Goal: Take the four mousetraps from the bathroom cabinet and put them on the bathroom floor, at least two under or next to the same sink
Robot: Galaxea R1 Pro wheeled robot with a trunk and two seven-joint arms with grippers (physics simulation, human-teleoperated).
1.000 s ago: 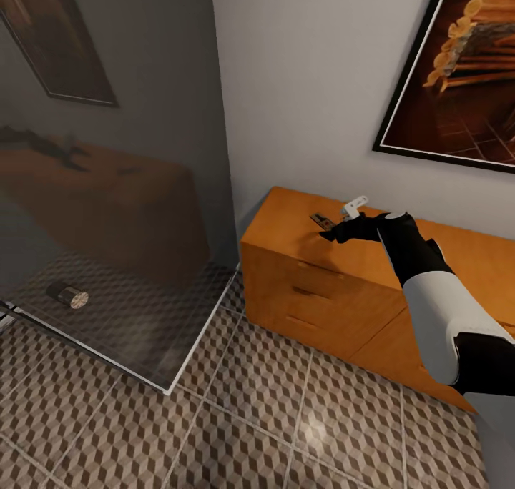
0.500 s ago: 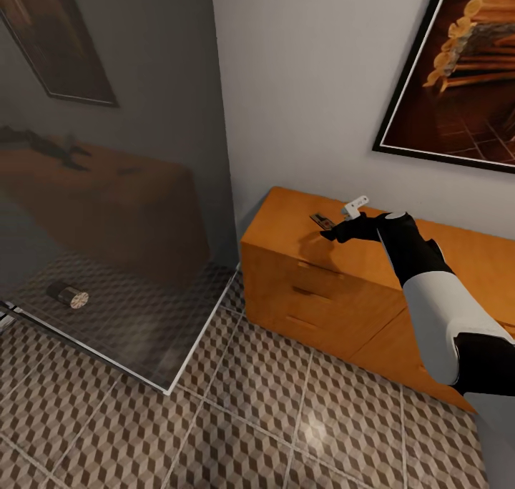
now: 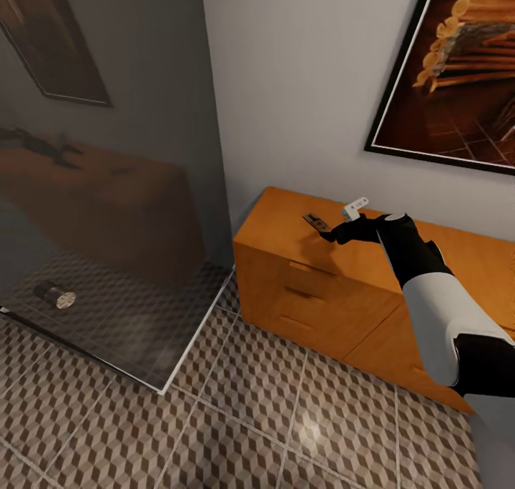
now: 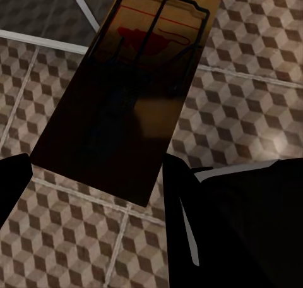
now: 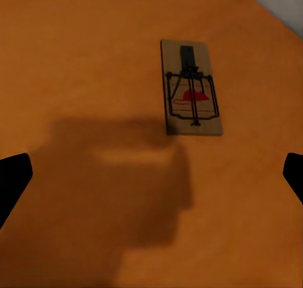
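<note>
One mousetrap (image 3: 316,222) lies flat on the top of the orange-wood cabinet (image 3: 286,289), near its left end. My right gripper (image 3: 330,235) hovers just beside and above it. In the right wrist view this mousetrap (image 5: 191,87) sits ahead of the right gripper (image 5: 151,180), whose dark fingertips (image 5: 12,180) stand wide apart, open and empty. In the left wrist view another mousetrap (image 4: 126,92) is held between the fingers (image 4: 180,212) of my left gripper (image 4: 95,193), above the cube-patterned bathroom floor (image 4: 252,79).
A glass shower panel (image 3: 107,189) with a white base edge stands left of the cabinet, with a small metal cylinder (image 3: 55,295) on the floor behind it. A framed picture (image 3: 458,67) hangs above the cabinet. Tiled floor (image 3: 250,417) stretches out in front.
The whole head view has shifted a little, so the cabinet and shower panel sit slightly further left. The right gripper still hovers open by the mousetrap on the cabinet.
</note>
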